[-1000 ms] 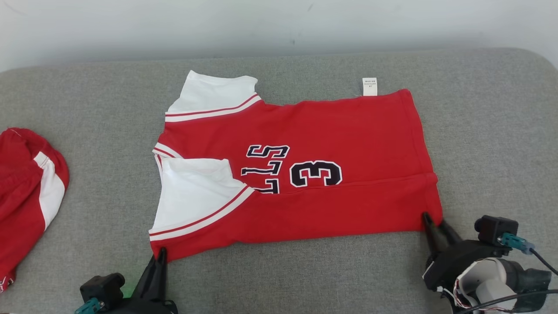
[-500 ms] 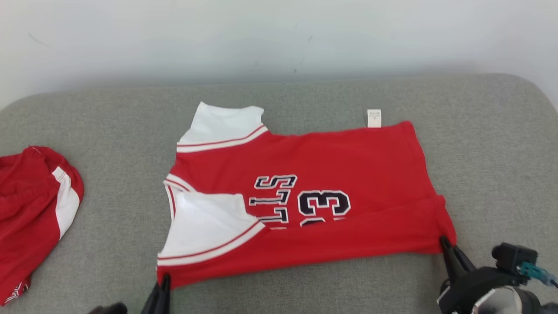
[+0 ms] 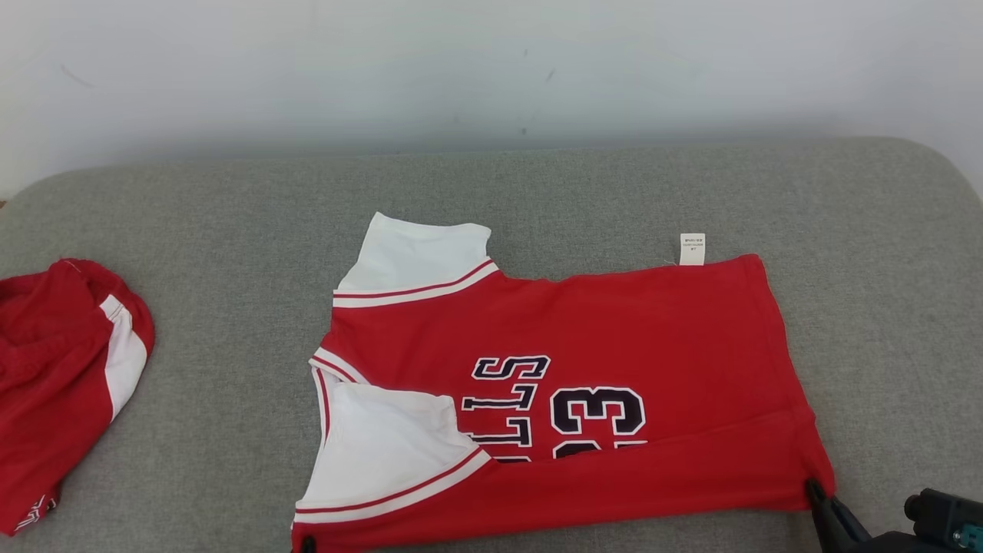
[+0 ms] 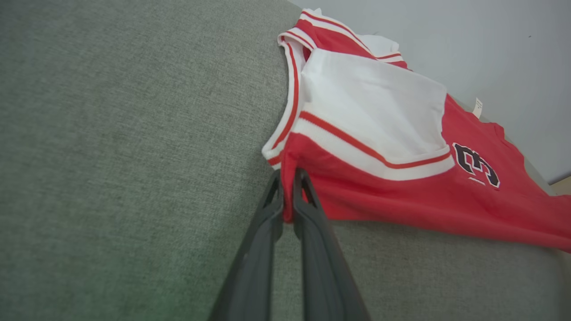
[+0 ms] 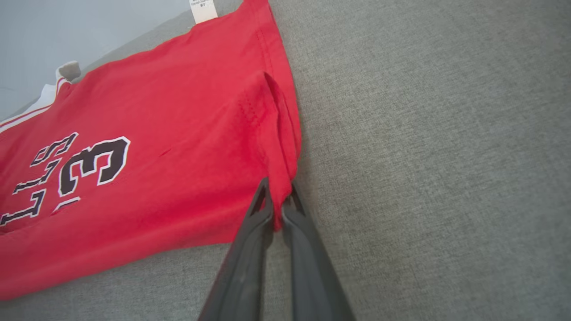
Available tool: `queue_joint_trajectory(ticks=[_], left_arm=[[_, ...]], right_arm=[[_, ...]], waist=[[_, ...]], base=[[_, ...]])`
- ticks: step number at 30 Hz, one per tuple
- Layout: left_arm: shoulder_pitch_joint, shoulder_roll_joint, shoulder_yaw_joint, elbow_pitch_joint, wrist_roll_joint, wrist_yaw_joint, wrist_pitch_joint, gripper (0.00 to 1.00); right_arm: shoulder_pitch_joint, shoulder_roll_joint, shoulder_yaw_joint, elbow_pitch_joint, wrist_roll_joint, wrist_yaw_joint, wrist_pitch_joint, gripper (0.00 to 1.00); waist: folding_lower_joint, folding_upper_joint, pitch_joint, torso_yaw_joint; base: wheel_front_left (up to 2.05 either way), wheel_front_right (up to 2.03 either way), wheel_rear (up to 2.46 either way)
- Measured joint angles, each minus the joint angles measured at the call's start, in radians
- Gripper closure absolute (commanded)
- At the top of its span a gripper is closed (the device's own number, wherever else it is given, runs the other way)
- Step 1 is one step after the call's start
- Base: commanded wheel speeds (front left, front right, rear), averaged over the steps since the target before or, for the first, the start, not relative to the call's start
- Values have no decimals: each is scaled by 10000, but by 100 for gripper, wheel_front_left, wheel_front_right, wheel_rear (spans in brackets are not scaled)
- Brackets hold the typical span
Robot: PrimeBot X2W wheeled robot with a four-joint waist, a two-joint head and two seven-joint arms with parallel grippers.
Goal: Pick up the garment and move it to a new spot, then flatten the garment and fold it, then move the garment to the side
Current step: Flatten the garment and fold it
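Soft matt red knit cloth with smoother white panels is seen on the garment [image 3: 614,338], pinched between matt dark plastic tips of left gripper [image 4: 288,178] and right gripper [image 5: 278,192], coarse grey woven upholstery [image 3: 230,215] under both claws.

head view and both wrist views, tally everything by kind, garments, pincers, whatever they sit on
garments: 2, the red jersey and a red and white garment lying apart at the left
pincers: 2, the left pincer and the right pincer, each shut on a near corner of the red jersey
surfaces: 1, the grey cushion
total: 5
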Motion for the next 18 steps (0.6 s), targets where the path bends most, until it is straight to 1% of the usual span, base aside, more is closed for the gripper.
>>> queue_joint_trajectory(ticks=[2, 3, 4, 5, 6, 12, 16, 18], left_arm=[[-13, 19, -4, 42, -4, 2, 0, 100], [-35, 23, 6, 88, -6, 4, 0, 100], [-71, 38, -8, 144, 2, 25, 13, 72], [-120, 59, -21, 186, 13, 42, 40, 55], [-155, 63, 4, 186, 12, 54, 40, 0], [-130, 58, 151, 58, 15, 102, -13, 0], [-98, 52, 412, -451, 305, 186, -33, 0], [-101, -10, 686, -1030, 616, 238, -61, 0]], right_arm=[[95, 121, -90, -180, -100, 0, 119, 100], [118, 159, -127, -226, -198, 0, 148, 65], [125, 209, -184, -274, -320, 0, 150, 0], [128, 247, -234, -322, -399, 0, 155, 0], [137, 284, -311, -360, -477, 0, 153, 0], [158, 439, -635, -763, -1039, 0, -69, 0], [134, 529, -562, -1174, -1381, 0, -545, 0], [98, 562, -472, -1298, -1503, 0, -844, 0]], waist=[[0, 0, 7, 8], [0, 0, 3, 12], [0, 0, -3, 16], [0, 0, -10, 19], [0, 0, -18, 21], [0, 0, -89, 28], [0, 0, -149, 63], [0, 0, -173, 102]], base=[[0, 0, 0], [0, 0, 0], [0, 0, 0], [0, 0, 0], [0, 0, 0], [0, 0, 0], [0, 0, 0], [0, 0, 0]])
